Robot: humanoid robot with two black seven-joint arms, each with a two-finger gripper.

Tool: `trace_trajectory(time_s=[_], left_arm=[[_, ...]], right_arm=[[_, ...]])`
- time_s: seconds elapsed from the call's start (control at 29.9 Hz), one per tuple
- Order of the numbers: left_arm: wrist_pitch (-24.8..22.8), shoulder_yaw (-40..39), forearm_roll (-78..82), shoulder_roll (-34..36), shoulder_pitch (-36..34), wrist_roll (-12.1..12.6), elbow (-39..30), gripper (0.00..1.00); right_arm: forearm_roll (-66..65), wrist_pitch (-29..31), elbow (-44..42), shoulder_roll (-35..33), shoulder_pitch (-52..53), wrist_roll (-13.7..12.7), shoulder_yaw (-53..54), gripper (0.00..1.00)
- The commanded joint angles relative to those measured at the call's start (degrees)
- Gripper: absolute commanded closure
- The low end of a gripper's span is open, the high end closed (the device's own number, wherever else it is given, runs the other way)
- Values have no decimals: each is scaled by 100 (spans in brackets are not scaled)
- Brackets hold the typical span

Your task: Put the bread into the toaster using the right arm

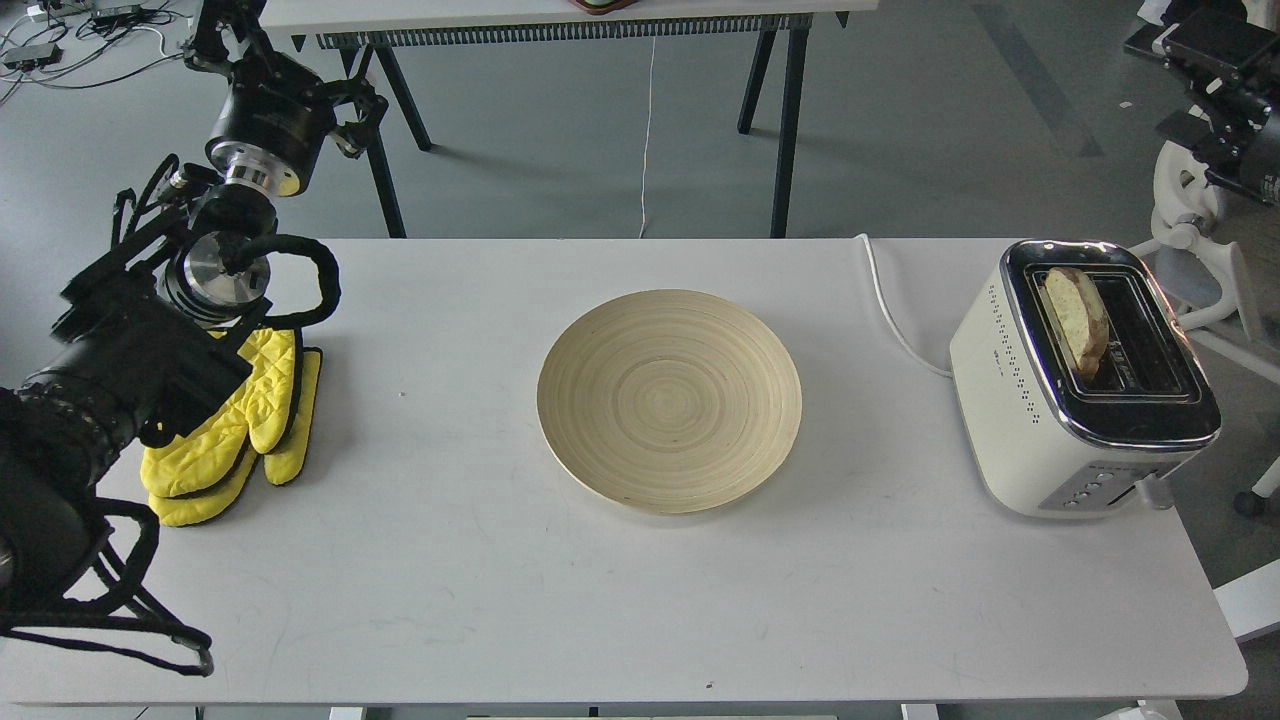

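The bread [1076, 318] stands on edge in the left slot of the cream-white toaster [1070, 400] at the table's right end, with only its crusted top showing above the chrome. My right gripper [1168, 40] is raised far up and behind the toaster at the top right corner, well clear of the bread. It looks dark and small, so its fingers cannot be told apart. My left gripper [215, 35] is at the top left, beyond the table's back edge, also dark and unclear.
A round wooden plate [668, 400] sits mid-table. Yellow oven mitts [235, 430] lie at the left under my left arm. The toaster's white cord [890, 320] runs back over the table. A white chair [1200, 250] stands behind the toaster.
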Motion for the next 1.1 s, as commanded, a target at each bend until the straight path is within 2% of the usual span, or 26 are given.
trace_trajectory(time_s=[0.0,0.07,0.13,0.2,0.33,0.54,0.74,0.87,1.07], left_arm=[[0,0,0,0,0,0,6,0],[0,0,0,9,0,0,-3,0],[0,0,0,9,0,0,6,0],[0,0,0,9,0,0,6,0],[0,0,0,9,0,0,6,0],[0,0,0,9,0,0,6,0],[0,-9,0,9,0,0,6,0],[0,-26,0,9,0,0,6,0],[0,-9,0,9,0,0,6,0]], right_arm=[[982,53,-708,638,-14,708,198,0],[1168,45,-1050,1077,-23,1183,216,0],[1221,9,-1393,1438,-49,1430,216,0],[1248,1,-1640,1737,-110,1510,251,0],[1931,62,-1913,2098,-558,1493,821,0],[2636,167,-2888,3152,-1235,1449,2191,0],[2812,860,-3643,3838,-1991,1370,3870,0],[2821,1380,-4119,3962,-2088,1273,4329,0],[2830,1468,-4067,3962,-2167,1273,4417,0]])
